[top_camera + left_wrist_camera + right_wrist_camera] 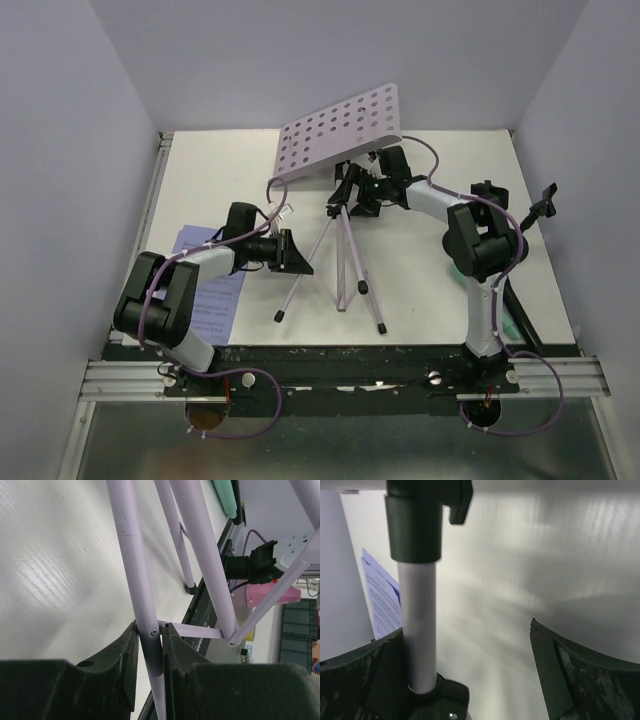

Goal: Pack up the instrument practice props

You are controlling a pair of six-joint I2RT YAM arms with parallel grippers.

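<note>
The pale lilac tripod [345,250] stands mid-table with its pale perforated desk [340,130] tilted at the back. My left gripper [298,260] is shut on one tripod leg [145,605], at the rivet where a brace joins it; the fingertips [131,635] press both sides. My right gripper [355,192] is open at the centre column [417,625], which lies against its left finger; the other finger [555,655] stands well apart. Printed sheet-music pages [205,295] lie under my left arm and also show in the right wrist view [382,600]. A mint-green microphone [507,322] lies behind my right arm, mostly hidden.
A black clip on a thin black pole [543,205] stands at the table's right edge, and another black piece [490,190] sits behind my right elbow. Grey walls close in the left, back and right. A black rail [340,353] runs along the front edge.
</note>
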